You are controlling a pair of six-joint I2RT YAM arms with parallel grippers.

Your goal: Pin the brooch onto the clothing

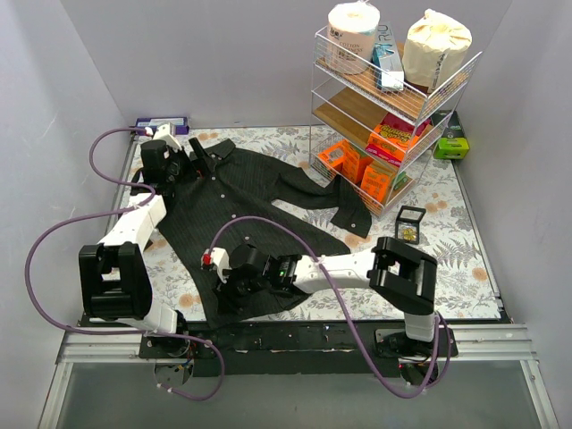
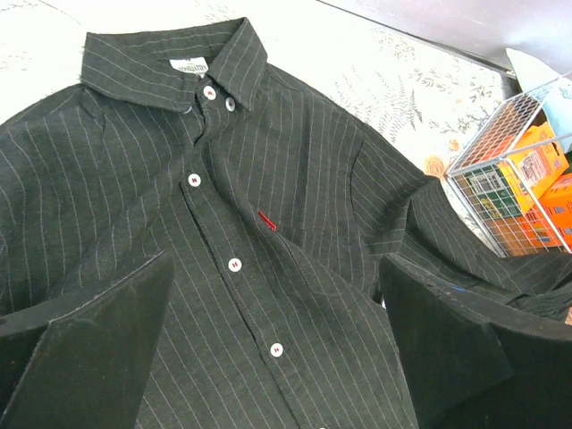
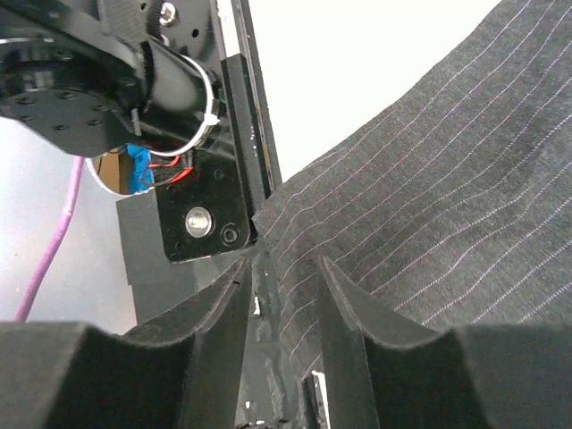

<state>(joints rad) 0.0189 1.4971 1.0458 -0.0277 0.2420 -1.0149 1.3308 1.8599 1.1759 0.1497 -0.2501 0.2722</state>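
At the near desk (image 1: pixel 465 277) edge my right jaws stand narrow around the shirt (image 3: pixel 429 179) hem; gripping or not, I cannot tell. Left jaws hang wide over its chest. The brooch (image 1: pixel 408 234) sits apart, boxed; a tug could bunch the cloth.

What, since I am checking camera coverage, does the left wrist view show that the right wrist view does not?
Only left wrist: the collar, small white buttons, tiny red chest label, and a wire rack of orange boxes. Only right wrist: the fabric edge between the parted fingers of the right gripper, beside a black metal bracket. Both: the black pinstriped button-up shirt.
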